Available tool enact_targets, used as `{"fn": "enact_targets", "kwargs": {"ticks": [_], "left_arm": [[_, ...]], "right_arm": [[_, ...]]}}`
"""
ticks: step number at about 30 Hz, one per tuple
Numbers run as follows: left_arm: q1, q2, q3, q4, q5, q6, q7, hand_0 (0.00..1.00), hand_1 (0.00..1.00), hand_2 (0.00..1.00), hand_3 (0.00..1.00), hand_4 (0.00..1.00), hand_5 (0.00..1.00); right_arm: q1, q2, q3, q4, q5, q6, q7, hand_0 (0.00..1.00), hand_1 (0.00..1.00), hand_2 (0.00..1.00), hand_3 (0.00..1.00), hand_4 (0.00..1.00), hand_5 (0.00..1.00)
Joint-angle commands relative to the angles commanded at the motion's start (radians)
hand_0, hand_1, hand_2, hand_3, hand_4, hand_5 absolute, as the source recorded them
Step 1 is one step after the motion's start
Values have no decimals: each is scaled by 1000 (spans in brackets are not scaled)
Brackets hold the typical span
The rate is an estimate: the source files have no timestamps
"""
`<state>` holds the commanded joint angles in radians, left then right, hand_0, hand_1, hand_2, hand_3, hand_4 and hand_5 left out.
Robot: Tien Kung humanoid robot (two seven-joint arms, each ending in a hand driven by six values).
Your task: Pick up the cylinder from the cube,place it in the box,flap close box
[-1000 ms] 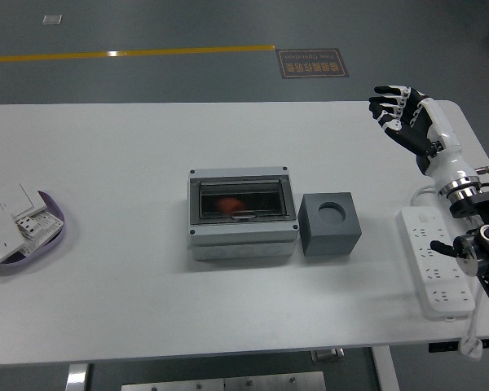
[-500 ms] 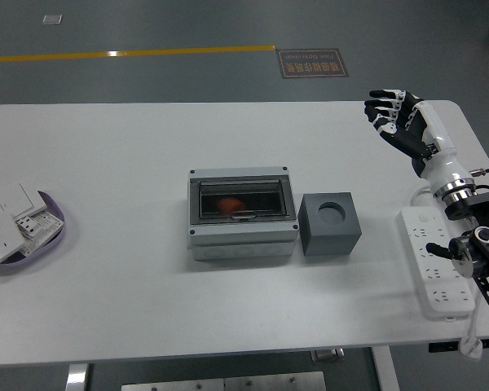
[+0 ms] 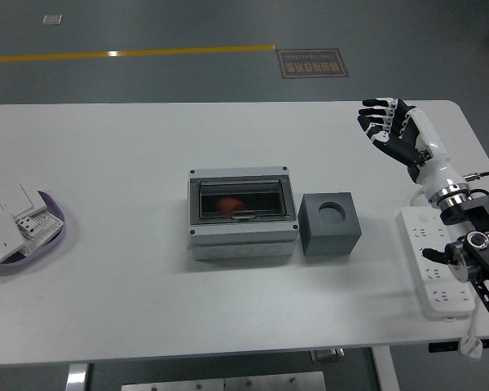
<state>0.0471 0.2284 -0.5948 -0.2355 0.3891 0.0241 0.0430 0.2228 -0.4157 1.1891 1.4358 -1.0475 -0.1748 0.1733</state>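
Note:
A grey box (image 3: 242, 214) sits mid-table with its dark see-through flap down. An orange-red shape (image 3: 229, 204) shows through the flap, inside the box. Just right of the box stands a dark grey cube (image 3: 331, 225); the round hole in its top is empty. My right hand (image 3: 387, 126) hovers over the table's far right part, well away from the cube, fingers spread and holding nothing. My left arm is out of view.
A white power strip (image 3: 437, 272) lies at the right edge under my right forearm. At the left edge a purple dish (image 3: 47, 234) holds white wall switches (image 3: 6, 215). Beyond the table, a yellow floor line and a floor sign.
My right hand has drifted left and a little down toward the table's middle, staying open. Box, cube and the other objects have not moved.

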Motion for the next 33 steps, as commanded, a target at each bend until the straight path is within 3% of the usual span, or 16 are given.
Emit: {"fn": "enact_targets", "kwargs": {"ticks": [7,16,18,33], "left_arm": [[-4,6,-19,-3,20,6,0,595,632,631,650,731,228],[-2,5,30,2,7,3,5,595,632,627,644,712,225],[-4,6,37,3,0,3,5,595,632,628,646,718,228],[-12,11,69,10,-47,4,3,595,631,627,644,718,228]], "right_arm": [[1,3,7,1,63,-37,39,690,638,643,648,720,310],[-4,-1,17,-4,129,-82,81,685,637,642,649,716,313],[-4,-1,18,-5,137,-89,88,636,614,634,646,715,318],[6,3,4,-8,151,-98,93,596,588,614,639,705,320]]}}
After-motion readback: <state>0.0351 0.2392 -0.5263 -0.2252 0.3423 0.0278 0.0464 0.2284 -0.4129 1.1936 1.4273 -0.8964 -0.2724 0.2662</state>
